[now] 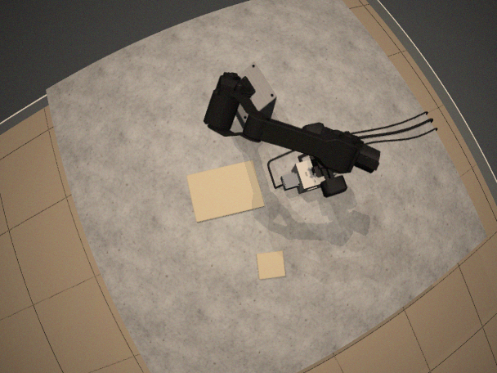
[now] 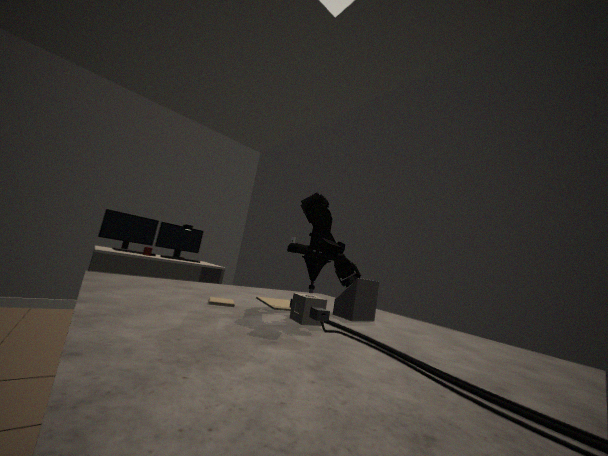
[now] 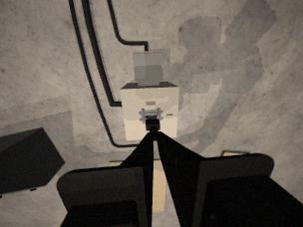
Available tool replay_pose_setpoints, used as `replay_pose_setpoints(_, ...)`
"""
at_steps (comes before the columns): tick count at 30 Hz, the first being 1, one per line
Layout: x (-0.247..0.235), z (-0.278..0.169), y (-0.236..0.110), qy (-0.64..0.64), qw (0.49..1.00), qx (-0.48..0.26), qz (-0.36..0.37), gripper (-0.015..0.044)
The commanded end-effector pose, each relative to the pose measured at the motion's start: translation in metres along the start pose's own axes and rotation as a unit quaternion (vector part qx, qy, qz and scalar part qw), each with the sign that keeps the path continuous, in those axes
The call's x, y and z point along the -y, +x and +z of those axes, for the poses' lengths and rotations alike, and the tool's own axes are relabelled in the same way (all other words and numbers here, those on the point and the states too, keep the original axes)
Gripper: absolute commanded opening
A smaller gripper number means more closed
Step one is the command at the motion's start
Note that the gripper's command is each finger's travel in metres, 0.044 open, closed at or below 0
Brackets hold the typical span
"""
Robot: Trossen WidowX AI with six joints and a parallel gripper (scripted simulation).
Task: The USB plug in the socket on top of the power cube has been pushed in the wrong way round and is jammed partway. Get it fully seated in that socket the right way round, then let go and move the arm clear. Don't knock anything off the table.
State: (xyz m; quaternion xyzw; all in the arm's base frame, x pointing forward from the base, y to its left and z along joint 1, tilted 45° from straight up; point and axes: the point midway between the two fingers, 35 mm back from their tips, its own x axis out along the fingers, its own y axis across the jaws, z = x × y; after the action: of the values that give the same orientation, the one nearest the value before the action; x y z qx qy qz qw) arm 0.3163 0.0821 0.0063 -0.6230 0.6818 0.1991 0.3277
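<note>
Above the grey table [image 1: 135, 135], the black arm [image 1: 302, 141] reaches out from its grey pedestal [image 1: 261, 83] and points its gripper [image 3: 152, 127] straight down, fingers pinched narrow on the dark USB plug [image 3: 151, 120]. That plug stands over the top socket of the pale power cube [image 3: 131, 107], just beside the fingertips' converging tips. Black cables [image 2: 450, 382] trail off across the table, and two tan pads [image 1: 222, 190] [image 1: 270, 264] lie well apart from the cube.

Dim exterior view, soft overlapping shadows, curved top-view edges, perhaps fisheye
</note>
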Motion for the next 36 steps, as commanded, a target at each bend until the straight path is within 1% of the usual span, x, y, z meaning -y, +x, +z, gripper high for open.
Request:
replay_pose_setpoints(1, 0.0001, -0.0002, 0.0012, 0.003, 1.0, -0.002, -0.001, 0.0)
replay_pose_setpoints(36, 0.0001, -0.0006, 0.0054, 0.005, 1.0, -0.004, -0.001, 0.0)
